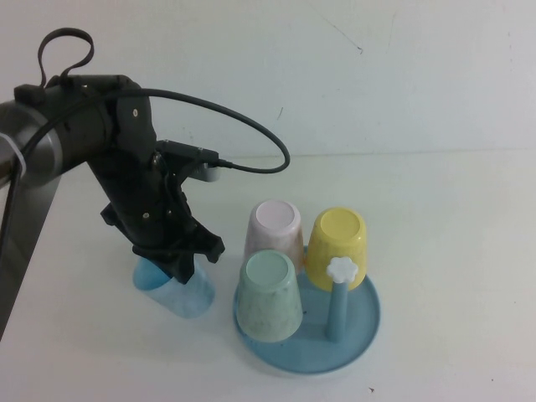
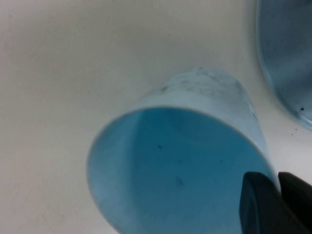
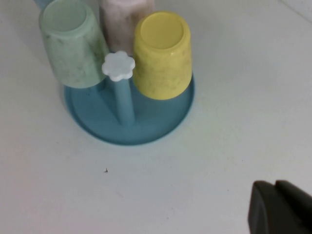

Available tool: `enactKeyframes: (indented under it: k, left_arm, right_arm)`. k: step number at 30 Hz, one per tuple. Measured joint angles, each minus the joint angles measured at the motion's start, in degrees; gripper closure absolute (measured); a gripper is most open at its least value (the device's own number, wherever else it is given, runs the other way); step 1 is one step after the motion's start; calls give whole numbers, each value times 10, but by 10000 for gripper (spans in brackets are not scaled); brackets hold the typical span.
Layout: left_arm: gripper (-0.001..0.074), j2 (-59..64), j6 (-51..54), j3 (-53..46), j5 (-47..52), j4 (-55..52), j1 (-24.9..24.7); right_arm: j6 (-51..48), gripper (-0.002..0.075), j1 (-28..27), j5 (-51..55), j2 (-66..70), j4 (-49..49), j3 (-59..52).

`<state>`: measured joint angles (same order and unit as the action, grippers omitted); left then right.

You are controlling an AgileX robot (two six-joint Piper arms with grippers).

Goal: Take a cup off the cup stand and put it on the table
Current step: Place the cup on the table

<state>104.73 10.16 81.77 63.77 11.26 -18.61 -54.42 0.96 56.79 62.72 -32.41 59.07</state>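
The sky-blue cup leans at a tilt low over the white table, just left of the cup stand. My left gripper is shut on the cup's rim. In the left wrist view one finger sits inside the cup and the other outside its wall, with the left gripper at the rim. Whether the cup's base touches the table I cannot tell. My right gripper hovers shut and empty over bare table, short of the stand; the high view does not show it.
On the round blue stand a mint-green cup, a yellow cup and a pale pink cup sit upside down. One bare peg with a white flower knob stands at its front. A black cable loops behind the left arm.
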Motion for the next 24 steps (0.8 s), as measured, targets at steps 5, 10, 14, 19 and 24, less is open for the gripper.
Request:
enactKeyframes:
  k: [5, 10, 14, 19, 24]
  left_arm:
    - [654, 5, 0, 0, -7, 0, 0]
    - [468, 5, 0, 0, -8, 12, 0]
    - [381, 5, 0, 0, -8, 17, 0]
    - [363, 5, -2, 0, -8, 27, 0]
    - [415, -8, -11, 0, -18, 26, 0]
  right_arm:
    - [0, 726, 0, 0, 0, 0, 0]
    - [0, 726, 0, 0, 0, 0, 0]
    - [-1, 726, 0, 0, 0, 0, 0]
    - [-2, 726, 0, 0, 0, 0, 0]
    - [-2, 726, 0, 0, -5, 0, 0]
